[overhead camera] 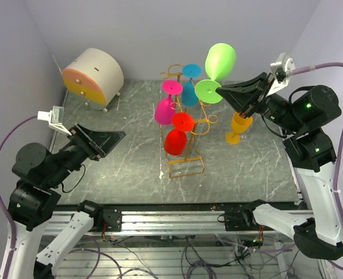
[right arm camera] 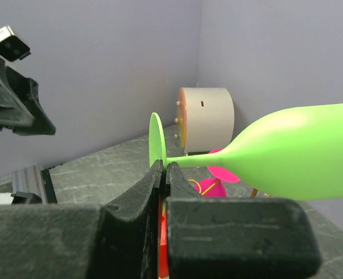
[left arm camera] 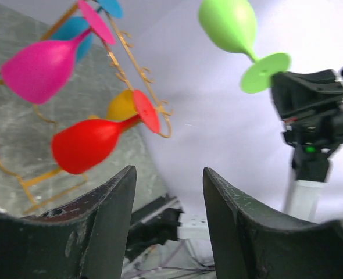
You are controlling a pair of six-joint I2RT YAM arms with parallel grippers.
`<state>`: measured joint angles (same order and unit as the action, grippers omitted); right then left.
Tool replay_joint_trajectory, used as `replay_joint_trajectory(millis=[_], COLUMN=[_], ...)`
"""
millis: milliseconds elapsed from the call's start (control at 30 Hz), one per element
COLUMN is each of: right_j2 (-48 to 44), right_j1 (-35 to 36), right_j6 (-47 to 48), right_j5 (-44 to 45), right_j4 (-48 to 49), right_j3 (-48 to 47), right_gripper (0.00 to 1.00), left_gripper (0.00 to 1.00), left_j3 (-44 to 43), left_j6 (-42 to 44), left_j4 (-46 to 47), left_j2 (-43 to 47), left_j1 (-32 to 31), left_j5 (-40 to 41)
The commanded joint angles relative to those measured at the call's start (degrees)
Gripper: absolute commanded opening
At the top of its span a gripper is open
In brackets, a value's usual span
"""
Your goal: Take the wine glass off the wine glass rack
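I see the wine glass rack (overhead camera: 190,145), a thin golden wire stand, upright near the middle of the grey marbled table (overhead camera: 119,168). The right gripper (overhead camera: 224,91) is clamped on the edge of the round foot of a bright green wine glass (overhead camera: 218,67). It holds the glass in the air to the right of the rack's top, with the bowl pointing up and away. From the left wrist camera, the green glass (left arm camera: 229,26) sits clear of the rack's hooks (left arm camera: 138,87), with open space between them. In the right wrist view the fingers (right arm camera: 154,186) are pressed together on the thin green foot. Three glasses hang upside down on the rack: a pink one (overhead camera: 165,109) on its left side, a blue one (overhead camera: 189,90) at its back and a red one (overhead camera: 176,139) low at its front. A yellow-orange glass (overhead camera: 238,125) stands upright on the table to the right of the rack, under the right arm. The left gripper (overhead camera: 116,138) hovers well to the left of the rack, its fingers spread apart and holding nothing. A round cream drawer box (overhead camera: 93,75) sits far back to the left of the rack.
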<state>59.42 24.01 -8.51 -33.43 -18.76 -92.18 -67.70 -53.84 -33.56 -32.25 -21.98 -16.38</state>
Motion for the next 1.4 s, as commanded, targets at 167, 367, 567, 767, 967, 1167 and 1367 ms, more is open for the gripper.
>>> replay_joint_trajectory(millis=[167, 367, 567, 767, 967, 1167, 1367], right_j2=[5.3, 10.5, 11.9, 9.0, 8.2, 9.3, 10.5], right_j1=[3.9, 14.1, 28.7, 43.1, 54.5, 64.7, 70.3], right_j6=[2.0, 5.3, 13.2, 23.3, 33.2, 45.9, 57.9], right_j5=[-1.2, 5.4, 19.9, 37.0, 48.9, 60.9, 69.0], right_j4=[1.7, -0.6, -1.3, 6.9, 17.4, 31.1, 43.8], right_j3=[-4.0, -8.8, -6.9, 4.0, 12.9, 20.3, 26.6], right_gripper=[0.0, 0.0, 0.0, 0.0, 0.0, 0.0, 0.0], left_gripper=[0.62, 0.62, 0.62, 0.61, 0.61, 0.61, 0.61], left_j3=[-5.9, -5.6, -2.5, -4.0, -4.8, -2.3, -1.5], left_j6=[-18.9, -21.8, -30.2, -34.2, -34.8, -35.5, -35.0], left_j4=[-2.6, -4.8, -4.6, -9.3, -11.0, -10.1, -11.0], left_j2=[-2.2, -0.5, 2.5, 4.1, 3.0, 3.1, 3.4], left_j1=[-0.3, -0.3, -0.3, -0.2, -0.3, -0.3, -0.3], left_j5=[-8.5, -5.4, -5.1, -1.2, -1.8, -2.9, -3.3])
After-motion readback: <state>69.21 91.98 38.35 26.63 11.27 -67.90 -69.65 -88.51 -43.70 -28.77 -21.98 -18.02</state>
